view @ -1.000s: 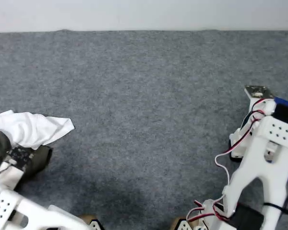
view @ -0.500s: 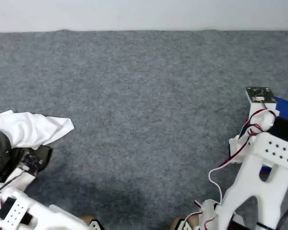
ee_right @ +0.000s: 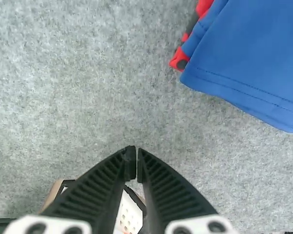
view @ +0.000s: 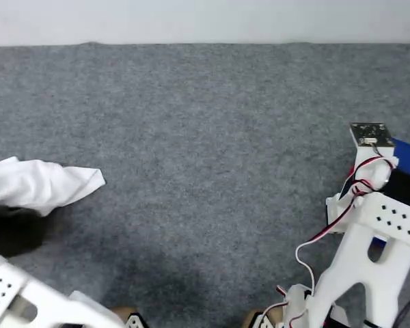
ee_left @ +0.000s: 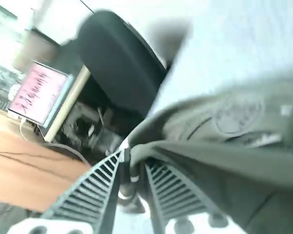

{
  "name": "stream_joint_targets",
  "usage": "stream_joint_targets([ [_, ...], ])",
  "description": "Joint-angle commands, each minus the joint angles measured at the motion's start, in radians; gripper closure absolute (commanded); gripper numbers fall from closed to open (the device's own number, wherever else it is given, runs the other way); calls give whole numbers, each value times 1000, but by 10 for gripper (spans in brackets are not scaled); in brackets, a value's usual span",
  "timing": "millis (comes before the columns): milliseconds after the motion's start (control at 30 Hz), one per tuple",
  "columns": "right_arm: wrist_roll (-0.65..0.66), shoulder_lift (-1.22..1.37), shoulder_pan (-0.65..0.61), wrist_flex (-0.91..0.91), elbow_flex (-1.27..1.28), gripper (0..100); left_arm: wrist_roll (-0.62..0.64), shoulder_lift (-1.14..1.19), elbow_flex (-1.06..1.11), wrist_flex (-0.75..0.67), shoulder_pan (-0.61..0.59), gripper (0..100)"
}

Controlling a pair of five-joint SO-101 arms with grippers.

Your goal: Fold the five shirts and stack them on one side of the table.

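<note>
In the left wrist view my left gripper point(ee_left: 135, 162) is shut on a fold of an olive-green shirt point(ee_left: 224, 141), which drapes over its fingers. In the high view that dark shirt point(view: 14, 231) is a blurred patch at the table's left edge, just in front of a crumpled white shirt point(view: 44, 184). My right gripper point(ee_right: 136, 155) is shut with nothing in it, hovering over bare grey mat. A blue shirt point(ee_right: 249, 58) lies beyond its tips, over something red point(ee_right: 184, 51). The blue shirt point(view: 408, 152) sits at the table's right edge, partly behind the right arm point(view: 376, 225).
A grey felt mat point(view: 212, 137) covers the table up to a white wall at the back. The left arm's white body point(view: 17, 301) fills the front left corner. Past the table, the left wrist view shows a black chair point(ee_left: 117, 63) and a monitor point(ee_left: 38, 92).
The left arm has risen, lifting the dark shirt with it. The right arm shifted a little, then held still.
</note>
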Motion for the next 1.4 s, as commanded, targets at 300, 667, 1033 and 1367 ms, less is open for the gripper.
stream_joint_targets([
  [300,-14,-28,-8,44,-6,990,450,-15,-769,296,516,995],
  [667,-14,-28,-8,44,-6,990,428,5,-829,361,1275,995],
  [1033,-14,-27,-12,42,-6,990,370,144,-338,522,1493,995],
  [1367,-14,-18,-174,41,-6,990,245,293,-117,526,1126,925],
])
